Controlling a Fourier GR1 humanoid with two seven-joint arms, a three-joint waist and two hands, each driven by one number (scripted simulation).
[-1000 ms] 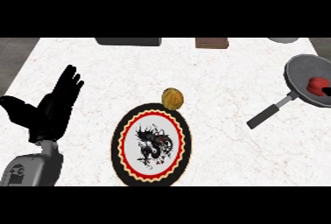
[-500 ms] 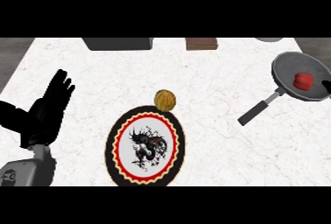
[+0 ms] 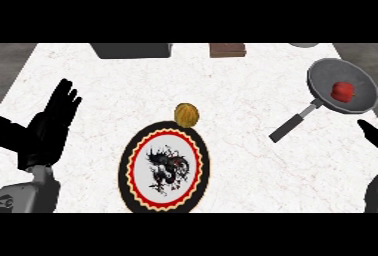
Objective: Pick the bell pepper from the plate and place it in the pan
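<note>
So the red bell pepper (image 3: 342,91) is already sitting inside the pan (image 3: 325,75), up and to the right of the plate (image 3: 133,155), well apart from it. The plate's patterned face is bare, and the only thing close to it is a round yellow-brown item (image 3: 187,114) touching its top rim. The left hand (image 3: 50,127) sits off to the plate's left with fingers straight and spread, holding nothing, just resting. The right hand (image 3: 367,131) barely pokes in at the edge, below the pan and far right of the plate; can't tell how its fingers are set. Going by that, the placing looks done, so doing the step well is probably just about pulling the right arm clear without clipping the pan handle (image 3: 294,125), which points down toward the plate.
</note>
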